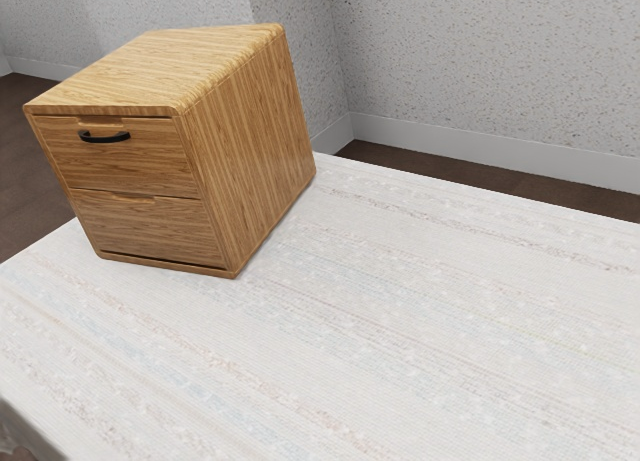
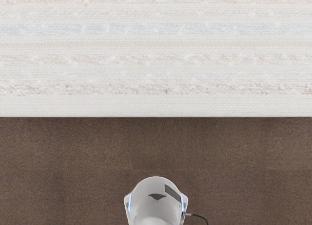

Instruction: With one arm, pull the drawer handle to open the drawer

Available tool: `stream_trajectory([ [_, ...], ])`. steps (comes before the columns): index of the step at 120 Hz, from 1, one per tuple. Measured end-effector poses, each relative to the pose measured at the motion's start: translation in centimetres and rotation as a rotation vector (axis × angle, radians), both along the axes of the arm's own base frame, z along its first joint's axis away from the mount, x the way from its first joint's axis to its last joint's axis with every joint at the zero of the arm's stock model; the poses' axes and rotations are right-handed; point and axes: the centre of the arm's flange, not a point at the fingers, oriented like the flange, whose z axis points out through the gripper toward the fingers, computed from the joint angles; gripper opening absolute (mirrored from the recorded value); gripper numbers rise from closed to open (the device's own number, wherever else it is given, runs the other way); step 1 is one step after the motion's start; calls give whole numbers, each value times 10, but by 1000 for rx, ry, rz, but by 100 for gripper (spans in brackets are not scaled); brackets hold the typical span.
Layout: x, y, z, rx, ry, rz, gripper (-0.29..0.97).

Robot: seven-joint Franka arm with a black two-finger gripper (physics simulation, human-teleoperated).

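Note:
A bamboo-grained wooden cabinet (image 1: 190, 131) stands on the white table at the exterior view's upper left, turned at an angle. Its front holds two stacked drawers. The upper drawer (image 1: 125, 153) carries a small black handle (image 1: 104, 136) near the middle of its top edge. The lower drawer (image 1: 150, 224) has no handle that I can see. Both drawer fronts sit flush with the cabinet face.
The white woven table top (image 1: 420, 321) spreads wide to the right of and in front of the cabinet. In the wrist view the table edge (image 2: 156, 115) borders brown floor (image 2: 73, 161), with a white rounded arm part (image 2: 156, 203) below my hand.

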Motion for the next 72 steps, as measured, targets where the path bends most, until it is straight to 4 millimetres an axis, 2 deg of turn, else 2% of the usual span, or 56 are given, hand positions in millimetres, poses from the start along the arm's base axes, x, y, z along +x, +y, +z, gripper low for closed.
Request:
stream_trajectory([
  [34,70,0,-38,0,10,0,68],
  [72,139,0,-96,0,10,0,68],
])
